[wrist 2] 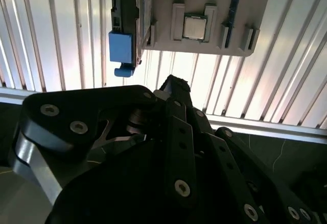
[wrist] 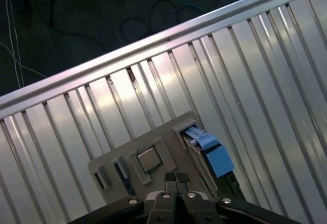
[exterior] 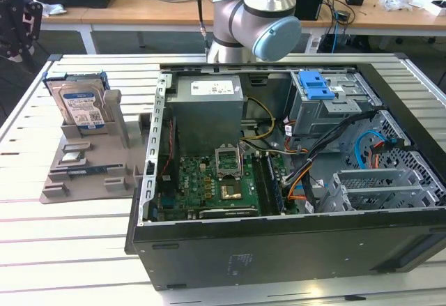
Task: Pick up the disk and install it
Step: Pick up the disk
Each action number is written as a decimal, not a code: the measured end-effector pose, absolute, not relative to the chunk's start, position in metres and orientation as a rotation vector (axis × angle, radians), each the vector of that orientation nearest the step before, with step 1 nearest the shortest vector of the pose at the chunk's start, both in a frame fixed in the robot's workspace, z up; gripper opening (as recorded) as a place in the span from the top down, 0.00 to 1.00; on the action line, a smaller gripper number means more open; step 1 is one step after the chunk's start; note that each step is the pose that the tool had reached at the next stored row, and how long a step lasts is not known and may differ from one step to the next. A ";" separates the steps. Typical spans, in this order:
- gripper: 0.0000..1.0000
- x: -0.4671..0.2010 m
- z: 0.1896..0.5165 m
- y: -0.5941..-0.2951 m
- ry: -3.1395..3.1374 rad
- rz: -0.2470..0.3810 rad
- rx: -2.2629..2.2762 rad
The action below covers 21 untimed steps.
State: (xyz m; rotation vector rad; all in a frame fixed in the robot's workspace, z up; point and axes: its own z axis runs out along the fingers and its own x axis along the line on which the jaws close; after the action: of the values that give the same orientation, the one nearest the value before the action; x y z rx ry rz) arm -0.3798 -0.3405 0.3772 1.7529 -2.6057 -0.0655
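Gripper [wrist: 176, 178] closed, empty, nr grey stand [exterior: 104, 154] w/ disk [exterior: 80, 104] upright in it.

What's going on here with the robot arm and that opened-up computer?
A robot arm is set to move the disk into the open computer case. The disk stands upright in the grey stand on the exterior view's left and has not yet been picked up. In the first wrist view the end effector points toward the stand, shut and holding nothing, clear of the disk.
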 end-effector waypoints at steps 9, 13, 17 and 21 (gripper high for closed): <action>0.89 -0.380 0.377 -0.341 -2.522 -0.065 1.868; 0.89 -0.380 0.377 -0.341 -2.484 -0.065 1.917; 0.89 -0.380 0.377 -0.341 -2.456 -0.065 1.952; 0.89 -0.380 0.377 -0.341 -2.383 -0.042 2.021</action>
State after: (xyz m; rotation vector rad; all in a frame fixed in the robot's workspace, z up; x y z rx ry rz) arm -0.3798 -0.3405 0.3771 2.0212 -2.3833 -0.0423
